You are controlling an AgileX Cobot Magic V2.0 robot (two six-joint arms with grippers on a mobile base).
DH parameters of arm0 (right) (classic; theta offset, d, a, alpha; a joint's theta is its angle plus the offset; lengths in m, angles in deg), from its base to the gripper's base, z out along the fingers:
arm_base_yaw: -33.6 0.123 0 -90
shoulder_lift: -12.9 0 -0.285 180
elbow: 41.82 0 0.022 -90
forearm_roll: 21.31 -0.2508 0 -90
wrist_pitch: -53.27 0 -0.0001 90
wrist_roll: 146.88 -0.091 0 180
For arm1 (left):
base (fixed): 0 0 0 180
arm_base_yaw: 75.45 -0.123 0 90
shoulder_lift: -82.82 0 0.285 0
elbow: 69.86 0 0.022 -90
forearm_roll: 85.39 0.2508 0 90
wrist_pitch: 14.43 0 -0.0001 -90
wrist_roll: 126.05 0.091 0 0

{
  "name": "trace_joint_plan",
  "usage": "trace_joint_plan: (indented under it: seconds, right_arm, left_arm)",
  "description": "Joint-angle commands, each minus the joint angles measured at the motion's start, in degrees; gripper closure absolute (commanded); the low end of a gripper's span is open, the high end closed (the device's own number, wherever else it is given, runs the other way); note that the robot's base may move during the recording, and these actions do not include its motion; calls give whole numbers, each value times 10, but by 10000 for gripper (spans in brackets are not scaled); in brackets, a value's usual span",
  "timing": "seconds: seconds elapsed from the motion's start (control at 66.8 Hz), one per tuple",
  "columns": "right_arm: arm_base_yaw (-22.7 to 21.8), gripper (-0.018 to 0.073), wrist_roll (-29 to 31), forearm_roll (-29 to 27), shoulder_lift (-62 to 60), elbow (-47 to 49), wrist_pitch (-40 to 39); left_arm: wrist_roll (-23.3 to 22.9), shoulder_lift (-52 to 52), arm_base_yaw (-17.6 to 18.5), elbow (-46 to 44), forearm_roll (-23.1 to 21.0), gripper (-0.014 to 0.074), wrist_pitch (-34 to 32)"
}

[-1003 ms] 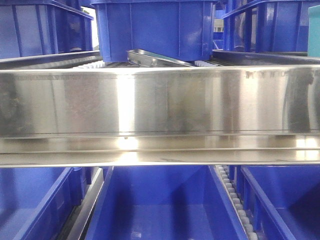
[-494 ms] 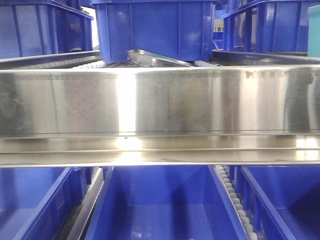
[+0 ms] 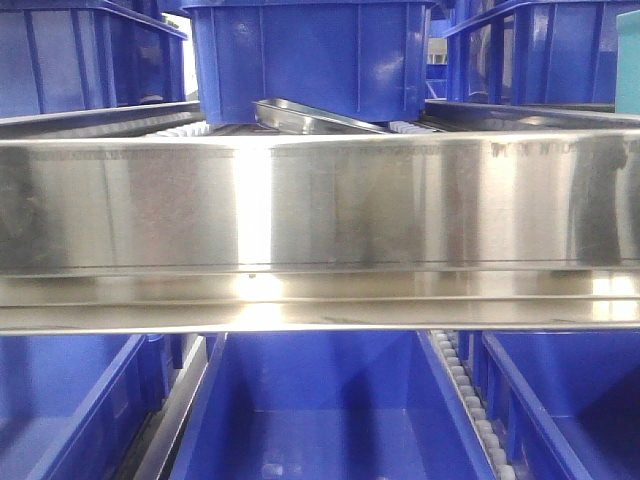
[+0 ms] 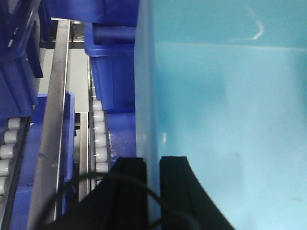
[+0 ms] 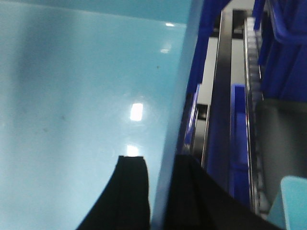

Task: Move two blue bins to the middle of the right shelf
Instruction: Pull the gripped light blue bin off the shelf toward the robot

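A pale blue bin (image 4: 230, 120) fills the right of the left wrist view. My left gripper (image 4: 152, 160) is shut on its left wall, one black finger outside and one inside. In the right wrist view the same kind of pale blue bin (image 5: 81, 96) fills the left, and my right gripper (image 5: 160, 160) is shut on its right wall in the same way. A corner of another pale blue thing (image 5: 292, 201) shows at the lower right; I cannot tell what it is. The front view shows only a pale blue sliver (image 3: 630, 70) at its right edge, and neither gripper.
A wide steel shelf beam (image 3: 320, 230) crosses the front view close up. Dark blue ribbed bins (image 3: 310, 60) stand above it and more dark blue bins (image 3: 320, 410) lie below. White roller tracks (image 4: 98, 139) and steel rails (image 5: 218, 96) run beside the held bin.
The pale blue sliver at the front view's right edge reaches as high as a second ago. The beam and dark blue bins look the same.
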Motion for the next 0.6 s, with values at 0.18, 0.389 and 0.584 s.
trace_joint_plan:
  seconds: [0.18, 0.389, 0.584]
  right_arm:
    - [1, 712, 15, -16, -12, 8, -67]
    - [1, 712, 15, -16, -12, 8, -75]
    - [1, 712, 15, -16, -12, 8, -76]
  left_arm:
    - [1, -8, 4, -6, -14, 707, 2]
    - [1, -8, 4, -6, -14, 707, 0]
    - [1, -8, 4, -6, -14, 707, -3]
